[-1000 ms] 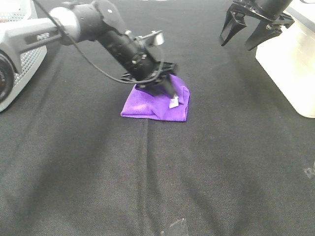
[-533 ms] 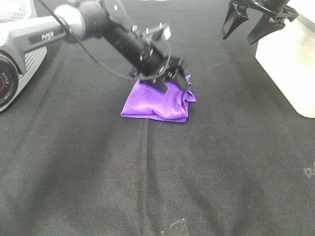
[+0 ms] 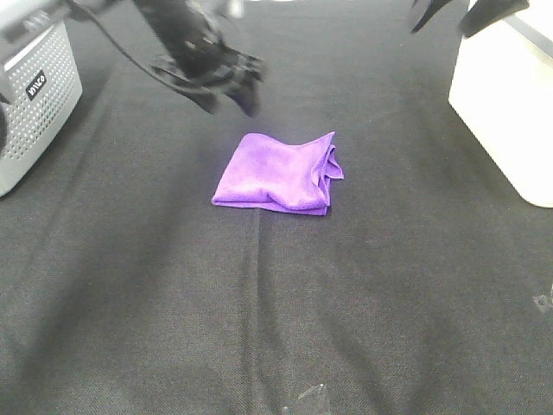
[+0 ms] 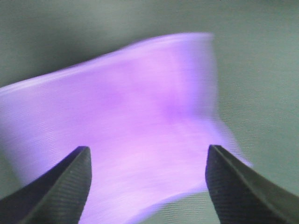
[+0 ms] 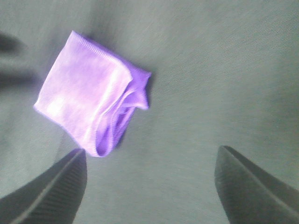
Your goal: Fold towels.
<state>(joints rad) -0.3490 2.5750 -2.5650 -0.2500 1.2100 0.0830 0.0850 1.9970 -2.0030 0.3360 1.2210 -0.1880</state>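
Observation:
The purple towel (image 3: 278,175) lies folded into a small rectangle on the black cloth table, its loose layered edges at the right side. My left gripper (image 3: 232,97) hovers open above and behind the towel's left part, touching nothing; the left wrist view shows the blurred towel (image 4: 121,116) under its two spread fingers (image 4: 60,186). My right gripper (image 3: 467,15) is open at the top right edge of the exterior view, far from the towel. The right wrist view shows the towel (image 5: 88,109) lying well ahead of that gripper's empty fingers (image 5: 51,191).
A grey perforated basket (image 3: 34,95) stands at the left edge. A white container (image 3: 505,112) stands at the right edge, just below my right gripper. A small clear scrap (image 3: 307,399) lies near the front edge.
My left gripper opened and let go of the towel, then rose and pulled back to the left. The towel's right flap stayed bunched. My right gripper moved up and away.

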